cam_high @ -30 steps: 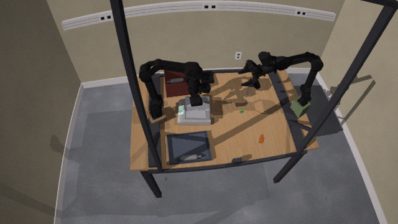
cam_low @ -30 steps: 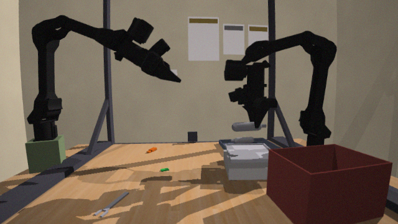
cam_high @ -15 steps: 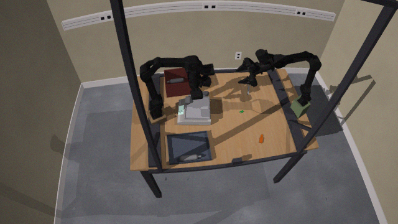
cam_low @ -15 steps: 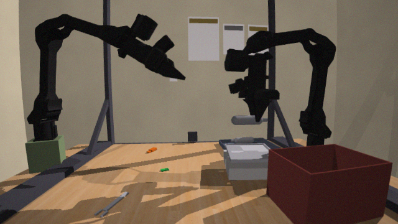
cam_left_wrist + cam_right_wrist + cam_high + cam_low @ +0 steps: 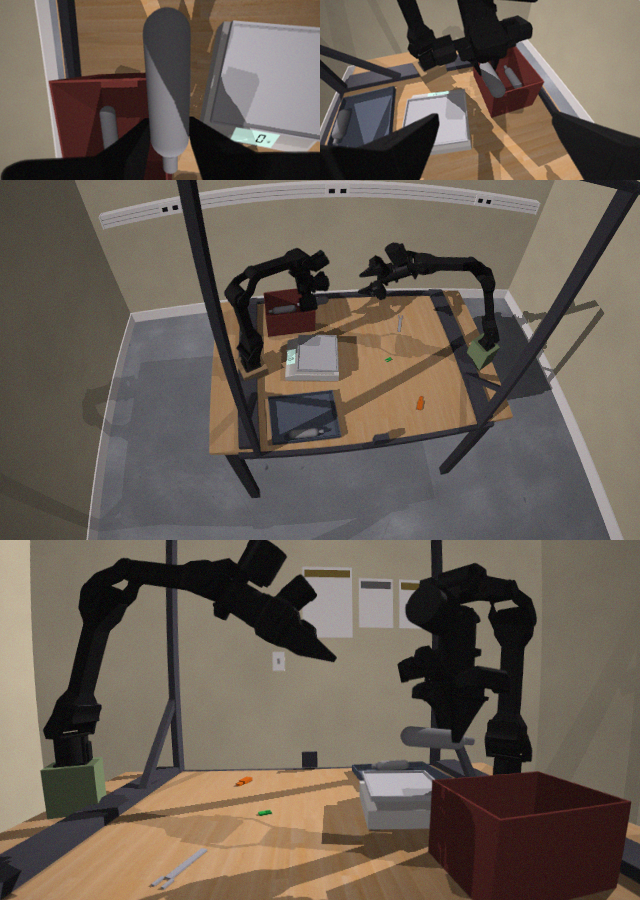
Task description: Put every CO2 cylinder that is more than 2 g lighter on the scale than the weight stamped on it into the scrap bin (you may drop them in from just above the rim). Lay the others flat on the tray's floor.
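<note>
My left gripper (image 5: 169, 122) is shut on a grey CO2 cylinder (image 5: 166, 80) and holds it level above the rim of the dark red scrap bin (image 5: 290, 313). The held cylinder also shows in the exterior view (image 5: 430, 737) and in the right wrist view (image 5: 494, 80). Another cylinder (image 5: 108, 126) lies inside the bin. The white scale (image 5: 315, 357) is bare and its display (image 5: 260, 139) reads 0. A third cylinder (image 5: 306, 433) lies flat in the blue-grey tray (image 5: 304, 417). My right gripper (image 5: 369, 280) is open and empty, high above the table's far side.
A small wrench (image 5: 400, 323), a green chip (image 5: 388, 359) and an orange piece (image 5: 420, 403) lie on the table. Black frame posts (image 5: 215, 310) stand at the table's edges. The right arm's base sits on a green block (image 5: 482, 352).
</note>
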`<state>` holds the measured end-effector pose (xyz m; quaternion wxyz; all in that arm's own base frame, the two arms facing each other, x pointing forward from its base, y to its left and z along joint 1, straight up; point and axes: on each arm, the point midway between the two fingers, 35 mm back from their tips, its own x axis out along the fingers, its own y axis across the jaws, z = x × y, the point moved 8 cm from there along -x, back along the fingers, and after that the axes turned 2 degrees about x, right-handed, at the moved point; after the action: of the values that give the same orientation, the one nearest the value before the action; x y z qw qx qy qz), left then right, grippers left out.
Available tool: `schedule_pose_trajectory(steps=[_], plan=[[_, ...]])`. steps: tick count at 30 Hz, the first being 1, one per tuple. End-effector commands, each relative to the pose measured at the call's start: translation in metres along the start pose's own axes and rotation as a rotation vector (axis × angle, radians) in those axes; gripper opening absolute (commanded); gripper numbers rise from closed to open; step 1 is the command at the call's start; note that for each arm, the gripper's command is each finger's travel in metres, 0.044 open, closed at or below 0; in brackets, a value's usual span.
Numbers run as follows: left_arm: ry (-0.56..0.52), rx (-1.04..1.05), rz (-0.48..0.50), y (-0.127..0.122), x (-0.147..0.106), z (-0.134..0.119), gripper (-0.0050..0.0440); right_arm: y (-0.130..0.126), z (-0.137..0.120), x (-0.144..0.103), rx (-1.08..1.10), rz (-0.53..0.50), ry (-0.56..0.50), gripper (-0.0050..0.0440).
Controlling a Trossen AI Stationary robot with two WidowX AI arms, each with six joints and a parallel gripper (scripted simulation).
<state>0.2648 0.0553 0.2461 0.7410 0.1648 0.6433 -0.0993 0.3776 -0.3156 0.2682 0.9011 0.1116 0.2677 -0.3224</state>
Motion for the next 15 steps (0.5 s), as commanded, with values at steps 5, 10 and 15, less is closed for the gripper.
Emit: schedule_pose_trajectory(steps=[5, 10, 15], plan=[[0.005, -0.007, 0.015, 0.072, -0.002, -0.047, -0.0050, -0.030, 0.050, 0.007, 0.036, -0.053, -0.066, 0.0440], [0.039, -0.005, -0.020, 0.090, 0.008, -0.074, -0.0050, -0.039, 0.055, 0.011, 0.043, -0.065, -0.071, 0.0440], [0.083, -0.004, -0.087, 0.089, 0.026, -0.082, -0.0050, -0.037, 0.054, 0.013, 0.042, -0.062, -0.066, 0.0440]])
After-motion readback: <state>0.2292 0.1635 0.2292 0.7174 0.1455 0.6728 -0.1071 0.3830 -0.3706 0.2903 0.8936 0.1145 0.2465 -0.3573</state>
